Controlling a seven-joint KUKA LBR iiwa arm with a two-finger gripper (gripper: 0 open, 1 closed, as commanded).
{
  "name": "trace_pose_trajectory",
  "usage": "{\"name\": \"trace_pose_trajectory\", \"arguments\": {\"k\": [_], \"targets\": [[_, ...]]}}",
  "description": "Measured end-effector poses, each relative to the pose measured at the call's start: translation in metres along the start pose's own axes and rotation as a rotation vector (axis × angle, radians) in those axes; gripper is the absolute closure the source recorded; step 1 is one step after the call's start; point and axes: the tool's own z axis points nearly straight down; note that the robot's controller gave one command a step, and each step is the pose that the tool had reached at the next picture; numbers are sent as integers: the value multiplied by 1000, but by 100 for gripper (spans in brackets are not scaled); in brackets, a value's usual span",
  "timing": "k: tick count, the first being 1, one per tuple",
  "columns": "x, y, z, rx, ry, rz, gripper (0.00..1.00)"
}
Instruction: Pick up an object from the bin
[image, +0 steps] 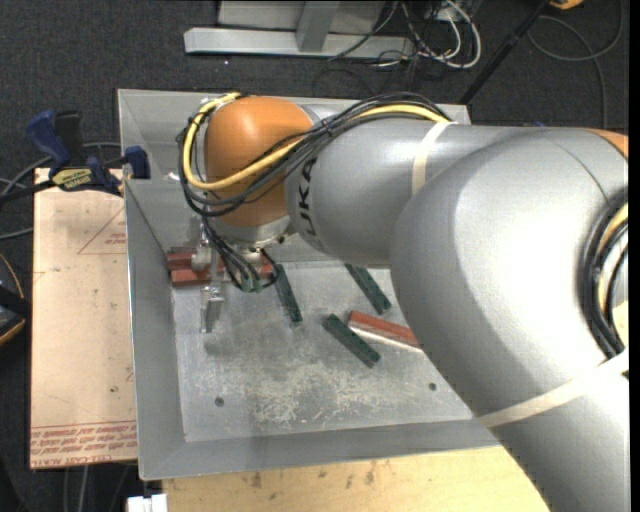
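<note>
The hand (212, 300) hung at the bin's (150, 330) nine o'clock side, just beside a reddish-brown block (183, 268) (partly hidden by the wrist (250, 160)) whose long axis ran three-to-nine o'clock. Whether the hand was wide or narrow could not be told.

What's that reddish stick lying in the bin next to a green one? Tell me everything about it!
The reddish stick is a long, flat, straight bar, brick-red with a paler edge, maybe wood or plastic. It lies flat and slanted on the scratched grey floor of the bin, right of the middle. A dark green stick lies alongside, seemingly touching it. The robot's arm hides its right end.
</note>
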Motion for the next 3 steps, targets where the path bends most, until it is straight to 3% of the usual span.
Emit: {"name": "trace_pose_trajectory", "arguments": {"k": [1,2,3], "targets": [[2,9,4,-5,-8,108,0],[-4,6,9,-11,3,172,0],[-21,14,10,-4,-16,74,100]]}}
